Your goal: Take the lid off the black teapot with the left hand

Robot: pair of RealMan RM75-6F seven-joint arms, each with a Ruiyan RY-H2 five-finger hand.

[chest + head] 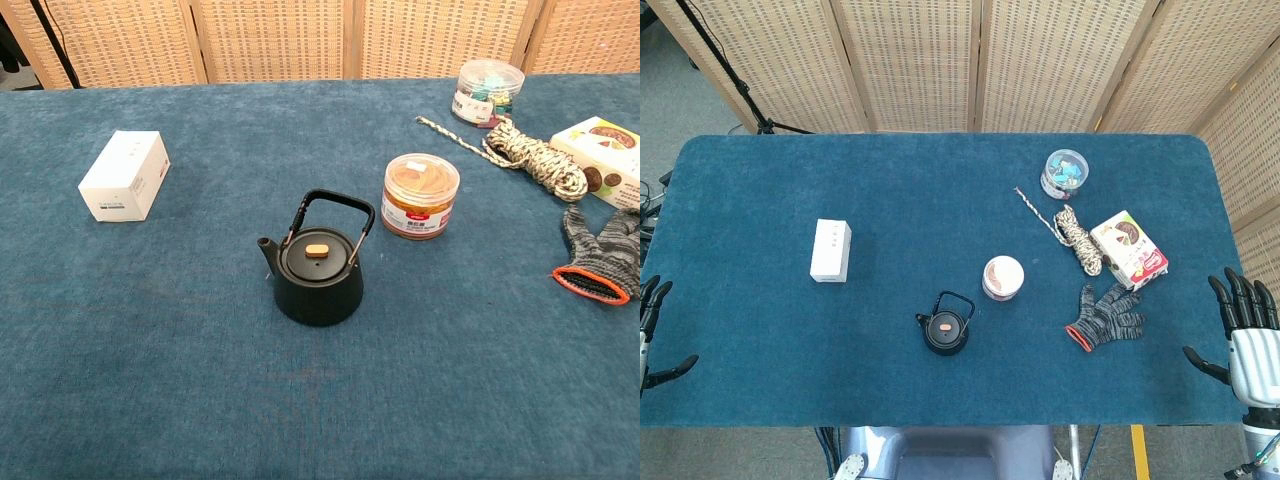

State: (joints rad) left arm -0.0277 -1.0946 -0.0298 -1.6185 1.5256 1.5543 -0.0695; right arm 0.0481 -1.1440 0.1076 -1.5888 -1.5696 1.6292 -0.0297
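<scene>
A small black teapot [945,328] [318,276] stands upright near the front middle of the blue table, handle raised. Its black lid [317,254] with an orange knob [317,249] sits on the pot. My left hand [652,335] hovers at the table's front left edge, far from the pot, fingers spread and holding nothing. My right hand [1246,338] is at the front right edge, also open with fingers apart. The chest view shows neither hand.
A white box [830,250] [125,175] lies to the left. Right of the pot are a clear snack jar [1002,277] [420,195], a grey glove [1106,313] [603,260], a coiled rope [1078,238], a snack carton [1128,249] and a clip tub [1066,172].
</scene>
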